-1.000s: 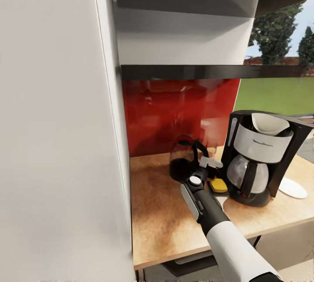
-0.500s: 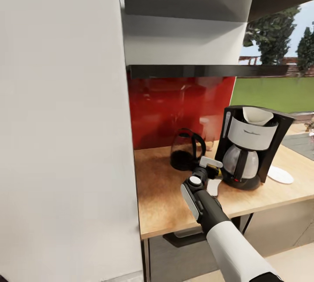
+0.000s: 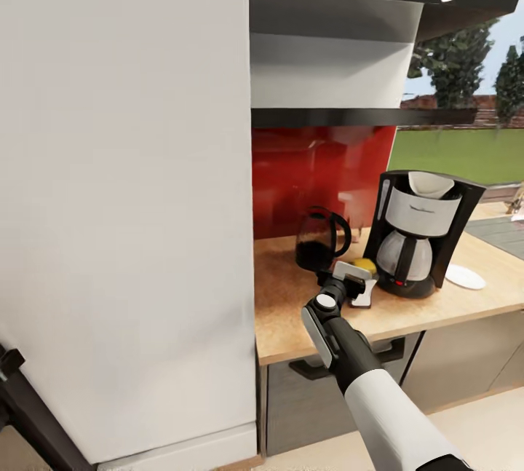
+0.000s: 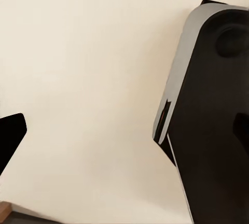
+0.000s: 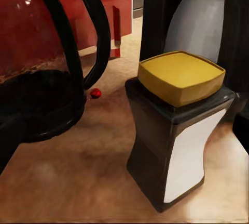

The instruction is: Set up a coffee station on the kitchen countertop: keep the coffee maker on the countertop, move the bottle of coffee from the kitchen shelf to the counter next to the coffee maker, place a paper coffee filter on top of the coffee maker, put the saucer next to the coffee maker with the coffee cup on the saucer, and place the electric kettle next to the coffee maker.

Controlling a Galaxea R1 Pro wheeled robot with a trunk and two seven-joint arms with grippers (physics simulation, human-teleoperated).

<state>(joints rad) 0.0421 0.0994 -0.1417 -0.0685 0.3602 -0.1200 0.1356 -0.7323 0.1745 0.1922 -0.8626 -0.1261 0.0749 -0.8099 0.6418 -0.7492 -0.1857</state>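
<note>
The bottle of coffee (image 5: 176,130) stood upright on the wooden surface (image 3: 291,311), between the electric kettle (image 3: 320,239) and the coffee maker (image 3: 418,231), which carried a paper filter (image 3: 429,183); a saucer (image 3: 466,276) lay beyond. The right hand (image 3: 354,285) hovered near the bottle, apparently not holding it; I could not tell its opening.

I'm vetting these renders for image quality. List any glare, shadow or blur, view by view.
Head view: the red backsplash carries soft reflections, and the shelf shades the wall under it. Right wrist view: the kettle up close looks soft, the coffee bottle sharper, with a faint shadow on the counter. Left wrist view: flat, even light on a pale surface.
</note>
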